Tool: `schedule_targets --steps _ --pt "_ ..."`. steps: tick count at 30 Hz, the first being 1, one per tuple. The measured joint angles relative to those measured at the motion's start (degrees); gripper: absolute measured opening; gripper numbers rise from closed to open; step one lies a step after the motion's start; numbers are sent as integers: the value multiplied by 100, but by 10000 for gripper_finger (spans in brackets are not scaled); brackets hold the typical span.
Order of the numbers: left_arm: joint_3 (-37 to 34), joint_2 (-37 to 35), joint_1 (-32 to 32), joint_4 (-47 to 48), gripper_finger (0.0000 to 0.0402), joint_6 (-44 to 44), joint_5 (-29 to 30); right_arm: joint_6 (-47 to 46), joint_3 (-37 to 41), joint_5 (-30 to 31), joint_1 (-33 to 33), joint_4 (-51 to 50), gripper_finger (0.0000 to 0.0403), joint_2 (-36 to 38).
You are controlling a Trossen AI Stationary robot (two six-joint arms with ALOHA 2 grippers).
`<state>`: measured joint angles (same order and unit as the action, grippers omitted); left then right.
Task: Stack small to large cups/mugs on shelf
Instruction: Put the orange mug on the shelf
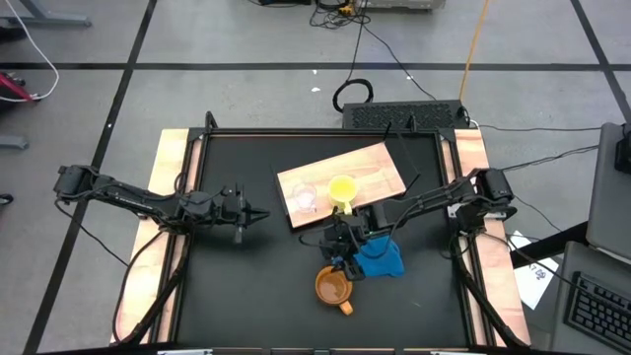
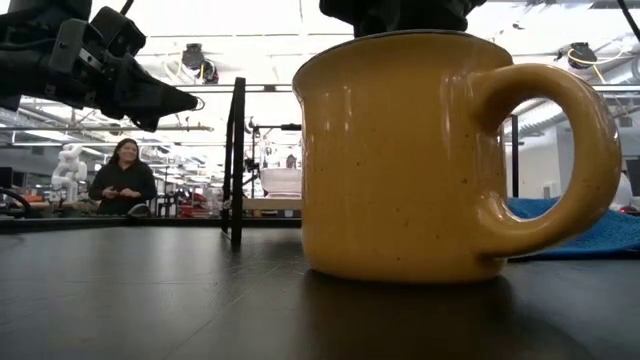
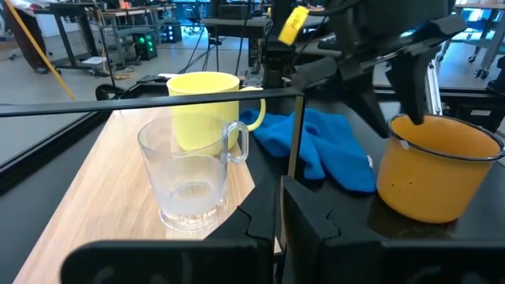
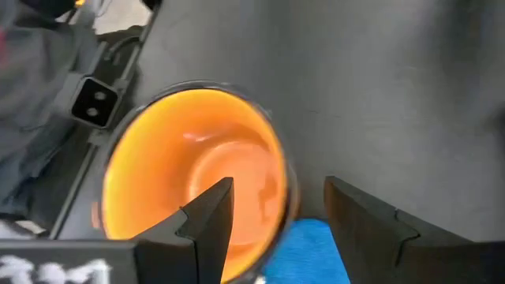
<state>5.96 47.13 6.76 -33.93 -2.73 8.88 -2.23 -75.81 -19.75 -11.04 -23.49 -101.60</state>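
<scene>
Now the right gripper (image 1: 340,254) hangs over the orange mug (image 1: 332,287), fingers spread and gripping nothing.

From where I stand, the right arm reaches in from its side of the table, wrist bent down, one finger above the mug's mouth and the other outside the rim; I cannot tell whether either touches it. The mug stands upright on the black tabletop (image 1: 246,286), just beside the blue cloth (image 1: 382,258). The left gripper (image 1: 240,214) waits above the tabletop, well apart from the mugs, fingers together and empty. The yellow mug (image 1: 342,189) and the glass cup (image 1: 302,198) stand side by side on the wooden shelf (image 1: 380,163). At table height the orange mug blocks most of the scene, and the right gripper is cut off above it.
</scene>
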Motion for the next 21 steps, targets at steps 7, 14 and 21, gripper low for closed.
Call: schedule_targets --steps 7,14,21 --pt "1 -2 0 99 26 -2 2 12 0 -9 10 -33 187 -74" --pt "2 -1 1 129 26 -6 2 -53 7 -4 -85 -174 187 -285" --pt "2 -2 0 123 26 -6 2 -93 4 2 -152 -112 187 -345"
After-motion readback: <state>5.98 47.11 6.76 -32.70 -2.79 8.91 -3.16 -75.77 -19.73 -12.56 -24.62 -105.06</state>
